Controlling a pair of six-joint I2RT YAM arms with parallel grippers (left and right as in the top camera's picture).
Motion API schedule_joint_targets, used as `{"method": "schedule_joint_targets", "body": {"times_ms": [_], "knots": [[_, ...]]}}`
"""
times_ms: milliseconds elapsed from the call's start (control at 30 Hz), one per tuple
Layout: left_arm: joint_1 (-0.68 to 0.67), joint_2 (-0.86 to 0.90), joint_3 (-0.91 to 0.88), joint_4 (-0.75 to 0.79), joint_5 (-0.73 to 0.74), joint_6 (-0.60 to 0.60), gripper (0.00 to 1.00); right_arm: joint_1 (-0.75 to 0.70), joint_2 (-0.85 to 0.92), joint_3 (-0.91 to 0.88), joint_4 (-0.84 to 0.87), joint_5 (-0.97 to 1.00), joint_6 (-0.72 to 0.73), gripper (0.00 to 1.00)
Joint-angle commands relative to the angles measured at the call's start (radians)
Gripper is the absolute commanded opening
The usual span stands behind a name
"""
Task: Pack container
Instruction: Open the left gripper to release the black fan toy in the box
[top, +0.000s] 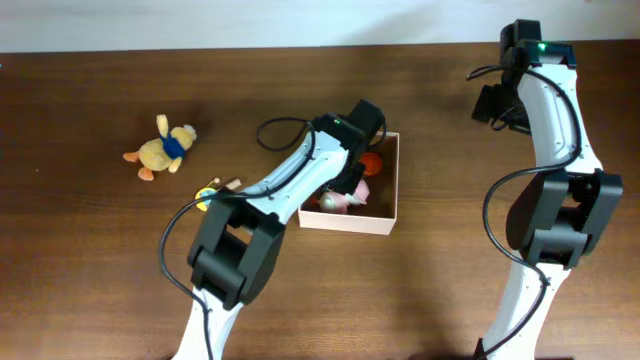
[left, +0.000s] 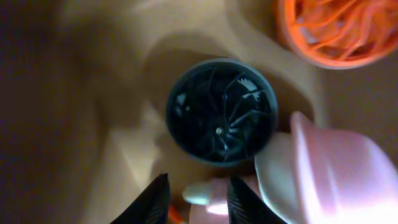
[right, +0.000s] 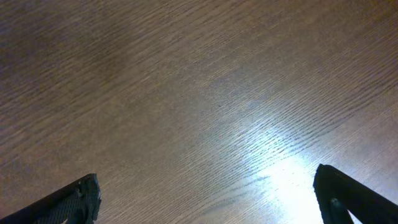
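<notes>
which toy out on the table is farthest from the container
The yellow plush duck with the blue middle, alone on bare wood well away from the container; the small yellow toy lies much closer to it.

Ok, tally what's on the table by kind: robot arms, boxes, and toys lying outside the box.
Robot arms: 2 (left arm, right arm)
Container: 1
Toys outside it: 2 (plush duck, small yellow toy)
Total: 5
</notes>
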Motion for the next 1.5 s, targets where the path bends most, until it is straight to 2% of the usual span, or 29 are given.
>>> {"method": "schedule_joint_targets", "body": {"times_ms": [0,433,667,800,1133,1200,1467], "knots": [[0.008,0.024,-0.007,0.009,0.008,-0.002,0.32,-0.003,0.002,0.001,0.000,0.002,0.016,0.99],[0.008,0.028,-0.007,0.114,0.008,-0.002,0.33,-0.003,0.002,0.001,0.000,0.002,0.016,0.99],[0.008,0.031,-0.007,0.122,0.008,-0.002,0.33,-0.003,0.002,0.001,0.000,0.002,0.016,0.99],[0.008,0.028,-0.006,0.107,0.008,-0.002,0.23,-0.003,0.002,0.001,0.000,0.002,0.016,0.99],[0.008,-0.050,0.039,0.089,0.008,-0.002,0.24,-0.003,0.002,0.001,0.001,0.002,0.016,0.99],[0.008,-0.068,0.057,0.073,0.008,-0.002,0.25,-0.003,0.002,0.001,0.000,0.002,0.016,0.99],[0.008,-0.154,0.145,0.014,-0.017,0.018,0.49,-0.003,0.002,0.001,0.001,0.002,0.016,0.99]]}}
